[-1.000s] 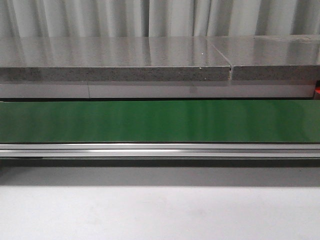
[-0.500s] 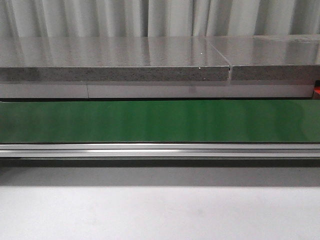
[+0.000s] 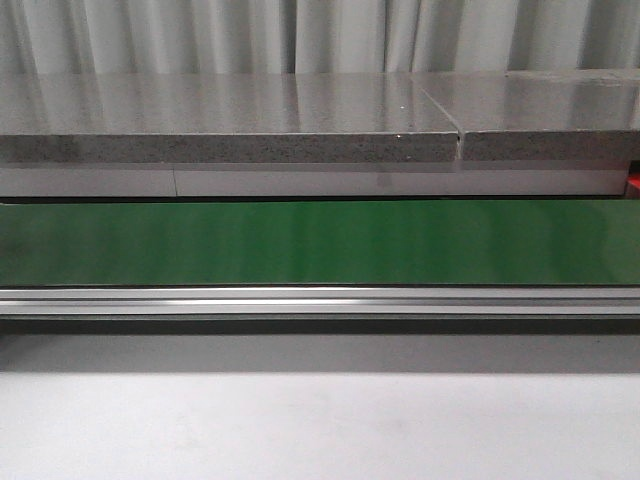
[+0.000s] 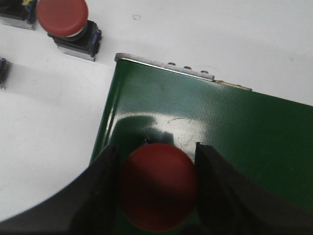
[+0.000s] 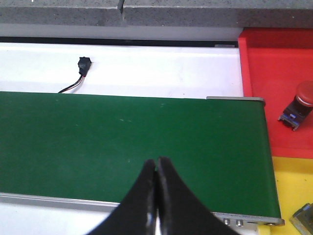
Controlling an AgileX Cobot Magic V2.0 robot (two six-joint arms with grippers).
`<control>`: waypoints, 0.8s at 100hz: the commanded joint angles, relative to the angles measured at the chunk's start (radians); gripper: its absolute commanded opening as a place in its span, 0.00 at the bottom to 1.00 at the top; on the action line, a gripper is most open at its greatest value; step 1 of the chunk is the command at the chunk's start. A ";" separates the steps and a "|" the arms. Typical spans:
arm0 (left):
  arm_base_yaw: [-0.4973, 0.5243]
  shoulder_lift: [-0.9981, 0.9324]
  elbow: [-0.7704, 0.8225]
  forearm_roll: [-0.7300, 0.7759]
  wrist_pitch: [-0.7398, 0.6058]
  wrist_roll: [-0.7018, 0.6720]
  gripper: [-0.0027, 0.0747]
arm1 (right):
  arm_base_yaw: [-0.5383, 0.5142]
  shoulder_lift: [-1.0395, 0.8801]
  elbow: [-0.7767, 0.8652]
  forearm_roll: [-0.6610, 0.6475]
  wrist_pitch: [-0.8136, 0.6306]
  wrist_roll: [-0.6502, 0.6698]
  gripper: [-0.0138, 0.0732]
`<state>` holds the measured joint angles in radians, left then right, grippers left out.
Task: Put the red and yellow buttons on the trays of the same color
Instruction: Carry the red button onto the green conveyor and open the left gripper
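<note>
In the left wrist view my left gripper (image 4: 157,152) is shut on a red button (image 4: 159,188); its dark fingers (image 4: 93,196) press the round cap from both sides, just over the end of the green belt (image 4: 234,132). A second red button (image 4: 62,14) stands on the white table beyond the belt's end. In the right wrist view my right gripper (image 5: 156,161) is shut and empty above the green belt (image 5: 122,142). A red tray (image 5: 274,63) holds a red button (image 5: 299,105). A yellow tray (image 5: 288,191) lies beside it. No yellow button shows clearly.
The front view shows the green belt (image 3: 320,240), its metal rail and a grey stone ledge (image 3: 230,130); no gripper or button. A black plug with cable (image 5: 83,66) lies on the white table. Parts of other button bases (image 4: 14,17) and a grey object (image 5: 304,215) show.
</note>
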<state>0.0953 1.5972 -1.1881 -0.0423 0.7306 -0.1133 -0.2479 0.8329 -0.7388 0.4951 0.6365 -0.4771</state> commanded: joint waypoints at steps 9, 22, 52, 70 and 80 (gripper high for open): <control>-0.007 -0.034 -0.023 -0.009 -0.017 0.001 0.23 | 0.000 -0.007 -0.027 0.022 -0.051 -0.006 0.08; -0.007 -0.034 -0.023 -0.022 0.000 0.026 0.59 | 0.000 -0.007 -0.027 0.022 -0.051 -0.006 0.08; -0.026 -0.074 -0.041 -0.031 -0.004 0.026 0.82 | 0.000 -0.007 -0.027 0.022 -0.051 -0.006 0.08; -0.039 -0.119 -0.097 -0.034 -0.004 0.047 0.82 | 0.000 -0.007 -0.027 0.022 -0.051 -0.006 0.08; -0.039 -0.126 -0.133 -0.031 -0.004 0.049 0.82 | 0.000 -0.007 -0.027 0.022 -0.051 -0.006 0.08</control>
<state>0.0623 1.5180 -1.2625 -0.0656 0.7636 -0.0705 -0.2479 0.8329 -0.7388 0.4951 0.6365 -0.4771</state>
